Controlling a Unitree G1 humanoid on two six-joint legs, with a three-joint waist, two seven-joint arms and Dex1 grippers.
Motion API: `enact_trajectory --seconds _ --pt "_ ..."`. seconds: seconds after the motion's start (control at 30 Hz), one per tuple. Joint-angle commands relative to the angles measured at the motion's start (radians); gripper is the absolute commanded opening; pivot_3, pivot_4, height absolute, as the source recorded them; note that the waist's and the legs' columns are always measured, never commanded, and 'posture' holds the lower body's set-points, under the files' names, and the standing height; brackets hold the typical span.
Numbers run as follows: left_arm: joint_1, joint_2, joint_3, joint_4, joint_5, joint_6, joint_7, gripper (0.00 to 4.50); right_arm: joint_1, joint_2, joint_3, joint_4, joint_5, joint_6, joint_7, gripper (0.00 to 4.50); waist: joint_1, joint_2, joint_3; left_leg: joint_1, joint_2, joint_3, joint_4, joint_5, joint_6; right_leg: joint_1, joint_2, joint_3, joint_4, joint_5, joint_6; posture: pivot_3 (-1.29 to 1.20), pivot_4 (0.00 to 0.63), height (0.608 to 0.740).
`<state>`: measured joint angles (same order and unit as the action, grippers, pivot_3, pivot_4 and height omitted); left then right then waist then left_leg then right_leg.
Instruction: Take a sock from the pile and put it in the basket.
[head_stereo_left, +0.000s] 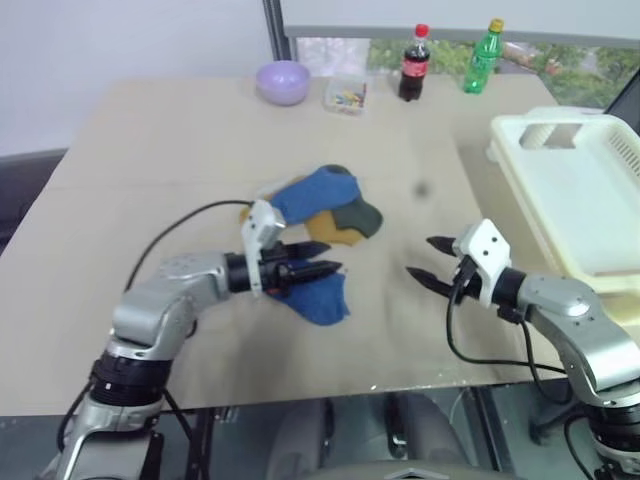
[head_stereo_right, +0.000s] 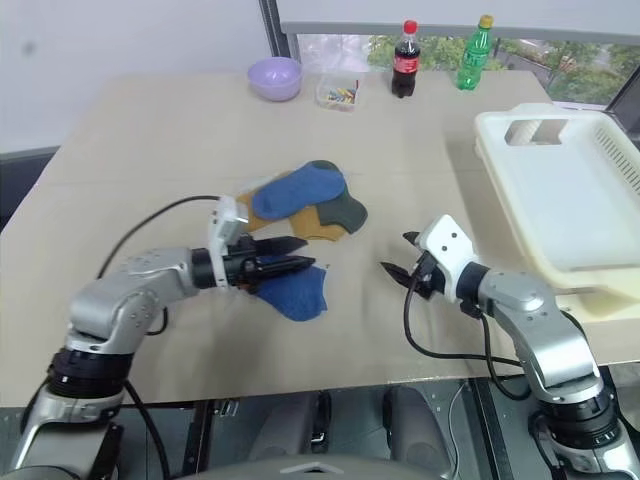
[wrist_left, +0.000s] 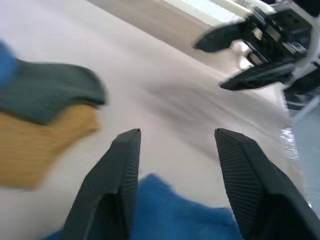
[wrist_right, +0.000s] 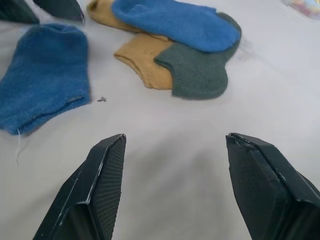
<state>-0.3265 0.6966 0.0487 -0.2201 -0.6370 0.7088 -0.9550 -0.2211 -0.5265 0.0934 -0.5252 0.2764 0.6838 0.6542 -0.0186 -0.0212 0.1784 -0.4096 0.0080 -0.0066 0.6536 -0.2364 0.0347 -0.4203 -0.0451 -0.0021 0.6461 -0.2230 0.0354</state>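
Observation:
The pile lies mid-table: a royal blue sock on top of a mustard yellow one and a dark green one. A second blue sock lies flat on the table just in front of the pile. My left gripper hovers over this sock's far end, open, fingers pointing right, with nothing between them. About a hand's width to the right is my right gripper, open and empty, facing the socks. The cream-white basket stands at the table's right edge, beyond the right arm.
Along the back edge stand a lilac bowl, a small clear box, a cola bottle and a green bottle. A black cable loops up from my left arm. The table's front edge runs just below both arms.

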Motion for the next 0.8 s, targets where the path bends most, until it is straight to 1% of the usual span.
enact_trajectory --seconds 0.03,0.1,0.17,0.33,0.43,0.5,0.53,0.57,0.6,0.63,0.67,0.73,0.77,0.8 --pt "0.046 0.082 0.084 0.034 0.028 -0.042 -0.031 2.62 -0.098 0.068 0.084 0.017 0.036 0.044 0.002 3.27 -0.005 0.0 0.0 0.001 0.0 0.001 0.0 0.0 0.0 0.0 0.0 0.001 0.0 0.0 0.0 0.0 0.15 0.74" --pt "0.08 0.116 0.085 0.05 0.064 -0.075 -0.039 2.62 -0.134 0.085 0.133 0.057 0.044 0.045 0.04 3.27 0.002 0.0 0.0 0.0 0.0 0.001 0.0 0.0 0.0 0.0 0.0 0.0 0.0 0.0 0.0 0.0 0.15 0.74" --pt "0.109 0.124 0.083 0.064 0.098 -0.104 -0.024 2.62 -0.171 0.093 0.186 0.108 0.043 0.031 0.085 3.27 0.01 0.0 0.0 0.0 -0.001 0.0 0.0 0.0 0.0 0.0 -0.002 0.0 -0.001 0.0 0.0 0.0 0.15 0.74" --pt "0.153 0.101 0.061 0.082 0.179 -0.15 0.047 2.62 -0.267 0.152 0.286 0.315 -0.002 -0.023 0.129 3.27 0.015 0.0 0.0 -0.004 -0.003 -0.002 0.002 0.0 0.0 0.0 -0.004 -0.002 -0.003 0.0 0.0 0.0 0.15 0.74" --pt "0.164 0.076 0.032 0.093 0.216 -0.167 0.074 2.62 -0.297 0.158 0.338 0.424 -0.061 -0.07 0.142 3.27 0.013 0.0 0.0 -0.003 -0.003 -0.003 0.002 0.0 0.0 0.0 -0.004 -0.003 -0.002 0.0 0.0 0.0 0.15 0.74" --pt "0.163 0.055 0.023 0.096 0.218 -0.166 0.079 2.72 -0.306 0.152 0.36 0.475 -0.106 -0.109 0.136 2.73 0.013 0.0 0.0 -0.003 -0.003 -0.003 0.001 0.0 0.0 0.0 -0.004 -0.003 -0.002 0.0 0.0 0.0 0.15 0.74" --pt "0.165 0.047 0.019 0.098 0.219 -0.167 0.077 2.72 -0.309 0.151 0.366 0.491 -0.123 -0.128 0.135 2.53 0.012 0.0 -0.001 -0.003 -0.003 -0.003 0.001 0.0 0.0 0.0 -0.004 -0.003 -0.002 0.0 0.0 0.0 0.15 0.74" --pt "0.172 0.04 0.017 0.099 0.223 -0.167 0.08 2.31 -0.306 0.152 0.365 0.495 -0.127 -0.136 0.138 2.03 0.01 0.0 -0.001 -0.003 -0.003 -0.003 0.001 0.0 0.0 0.0 -0.004 -0.003 -0.001 0.001 0.0 0.0 0.15 0.74" --pt "0.181 0.038 0.018 0.095 0.225 -0.166 0.08 2.19 -0.303 0.151 0.362 0.491 -0.127 -0.141 0.144 1.6 0.01 0.0 -0.002 -0.002 -0.003 -0.002 0.001 0.0 0.0 0.0 -0.004 -0.002 -0.001 0.001 0.0 0.0 0.15 0.74" --pt "0.198 0.036 0.028 0.077 0.213 -0.153 0.081 1.87 -0.297 0.145 0.361 0.479 -0.124 -0.147 0.156 1.16 0.009 0.0 -0.002 -0.002 -0.003 -0.002 0.001 0.0 0.0 0.0 -0.004 -0.002 -0.001 0.001 0.0 0.0 0.15 0.74" --pt "0.213 0.035 0.039 0.06 0.201 -0.14 0.082 1.51 -0.293 0.14 0.359 0.469 -0.123 -0.15 0.166 0.84 0.008 0.0 -0.002 -0.002 -0.003 -0.002 0.001 0.0 0.0 0.0 -0.004 -0.002 -0.001 0.001 0.0 0.0 0.15 0.74" --pt "0.255 0.027 0.07 0.005 0.172 -0.116 0.099 0.75 -0.29 0.128 0.358 0.456 -0.133 -0.161 0.173 0.06 0.007 0.0 -0.002 -0.001 -0.003 -0.002 0.001 0.0 0.0 0.001 -0.004 -0.002 0.0 0.001 0.0 0.0 0.15 0.74" --pt "0.277 0.021 0.086 -0.033 0.155 -0.098 0.115 0.31 -0.291 0.12 0.355 0.451 -0.138 -0.165 0.178 0.0 0.007 0.0 -0.002 -0.001 -0.003 -0.002 0.001 0.0 0.0 0.001 -0.005 -0.002 0.0 0.001 0.0 0.0 0.15 0.74" --pt "0.298 0.013 0.097 -0.071 0.144 -0.083 0.134 0.1 -0.293 0.112 0.351 0.447 -0.139 -0.166 0.183 0.0 0.007 0.0 -0.002 -0.001 -0.003 -0.002 0.001 0.0 0.0 0.001 -0.006 -0.002 0.0 0.001 0.0 0.0 0.15 0.74"
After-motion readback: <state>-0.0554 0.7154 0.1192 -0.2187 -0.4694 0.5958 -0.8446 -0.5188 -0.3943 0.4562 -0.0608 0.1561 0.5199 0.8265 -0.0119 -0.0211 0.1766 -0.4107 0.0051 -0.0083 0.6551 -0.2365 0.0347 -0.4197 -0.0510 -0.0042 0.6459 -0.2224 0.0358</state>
